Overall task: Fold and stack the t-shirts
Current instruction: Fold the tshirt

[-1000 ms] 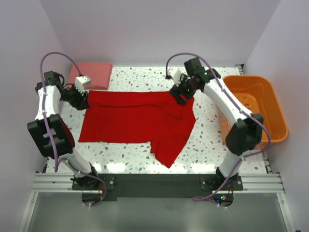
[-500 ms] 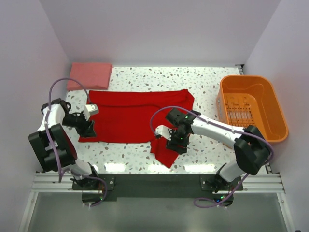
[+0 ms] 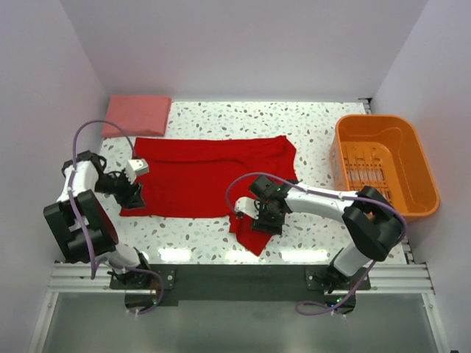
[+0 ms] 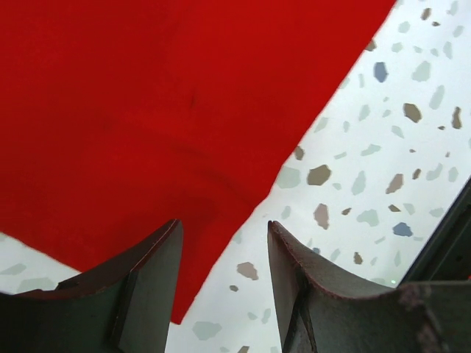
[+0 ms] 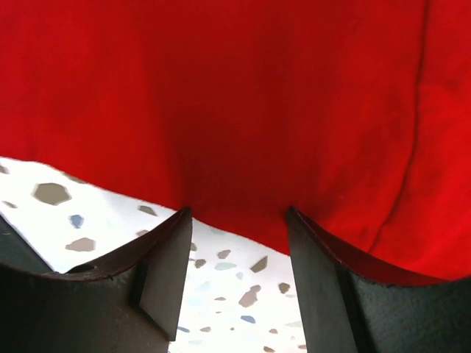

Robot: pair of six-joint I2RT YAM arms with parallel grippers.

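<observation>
Red shirt: red fabric t-shirt lies spread flat on the white speckled table, left of centre, long side running left to right. One flap sticks out toward the near edge at its right end.
Left gripper: left gripper is low over the shirt's near left corner, arm reaching in from the left side.
Left jaws: apart, gripping nothing. In the left wrist view the corner of the red cloth runs down into the gap between the two dark fingers. Bare table shows on the right side of the gap. Can't tell if the fingers touch the cloth.
Right gripper: right gripper is low at the near flap of the shirt, right of centre, arm stretched in from the right.
Right jaws: apart, nothing clamped. In the right wrist view the red hem crosses the gap from finger to finger. Cloth fills the far part of the view, with speckled table on the near side. Contact with the cloth is unclear.
Pink item: pink folded garment sits at the far left corner of the table, just beyond the red shirt's far left corner.
Bin: orange plastic tub stands at the right edge of the table, well apart from the shirt.
</observation>
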